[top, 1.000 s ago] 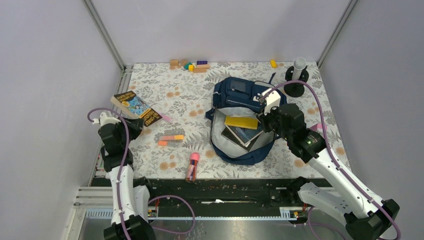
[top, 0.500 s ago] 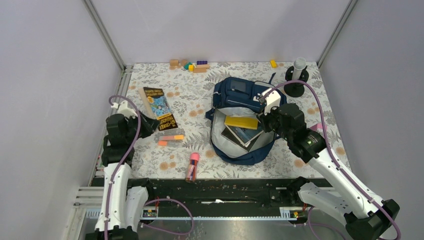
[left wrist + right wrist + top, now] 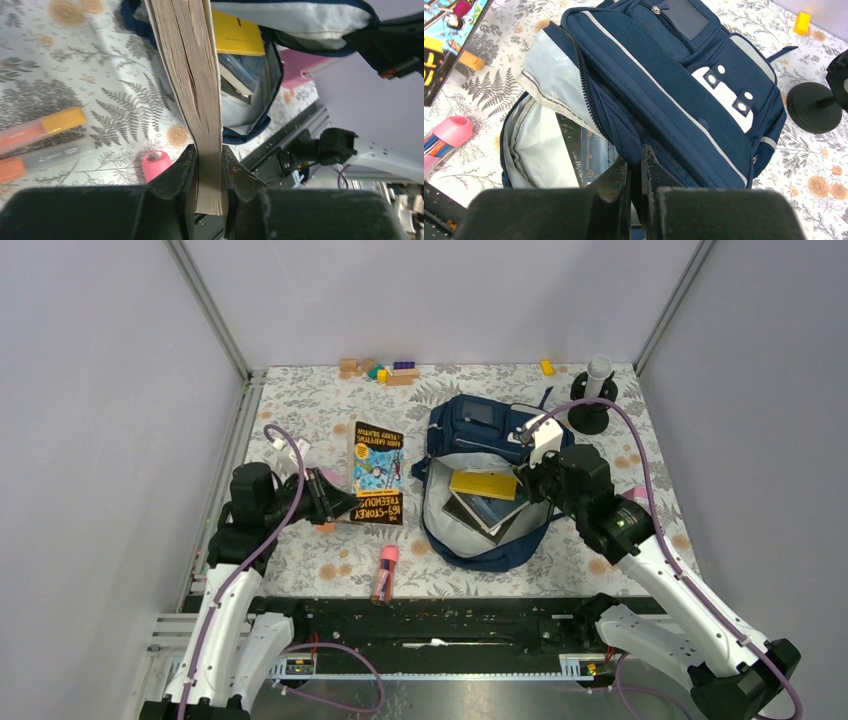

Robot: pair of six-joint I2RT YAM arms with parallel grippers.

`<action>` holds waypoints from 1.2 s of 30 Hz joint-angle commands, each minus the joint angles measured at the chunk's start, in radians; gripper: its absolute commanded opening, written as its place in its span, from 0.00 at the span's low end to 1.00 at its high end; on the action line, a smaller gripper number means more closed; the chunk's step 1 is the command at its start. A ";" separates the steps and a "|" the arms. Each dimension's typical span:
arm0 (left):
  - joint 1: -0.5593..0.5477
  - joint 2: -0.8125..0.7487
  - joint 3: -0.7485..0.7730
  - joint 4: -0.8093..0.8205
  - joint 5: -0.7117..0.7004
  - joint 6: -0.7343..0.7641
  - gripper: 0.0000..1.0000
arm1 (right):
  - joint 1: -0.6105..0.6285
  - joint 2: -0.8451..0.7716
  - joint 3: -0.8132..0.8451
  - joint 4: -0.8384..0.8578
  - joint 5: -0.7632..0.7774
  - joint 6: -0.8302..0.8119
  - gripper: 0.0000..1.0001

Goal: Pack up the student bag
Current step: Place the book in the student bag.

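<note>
The navy student bag (image 3: 478, 426) lies open mid-table, its grey-lined mouth facing the arms. A yellow book (image 3: 482, 483) and dark books lie inside it. My right gripper (image 3: 527, 483) is shut on the bag's zipper edge (image 3: 636, 150) at the right of the mouth and holds it up. My left gripper (image 3: 334, 502) is shut on a colourful paperback book (image 3: 377, 469), held above the table left of the bag. The left wrist view shows the book's page edge (image 3: 192, 75) between the fingers, with the bag's opening beyond.
Two orange highlighters (image 3: 42, 131) lie under the held book. A pink-capped pen tube (image 3: 385, 572) lies near the front edge. Coloured blocks (image 3: 380, 370) sit at the back. A black stand with a white tube (image 3: 592, 400) is at the back right.
My left arm has swung right with the paperback, carrying it from the table's left side to just beside the bag's mouth. The right gripper has kept its hold on the bag.
</note>
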 commanded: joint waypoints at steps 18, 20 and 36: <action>-0.357 0.022 -0.184 0.336 0.255 -0.265 0.00 | -0.003 0.039 0.163 0.051 0.069 0.080 0.00; -0.406 0.058 -0.203 0.460 0.239 -0.326 0.00 | -0.003 0.038 0.165 0.050 0.071 0.082 0.00; -0.591 0.579 -0.137 1.205 0.061 -0.668 0.00 | -0.003 0.022 0.182 0.051 0.073 0.096 0.00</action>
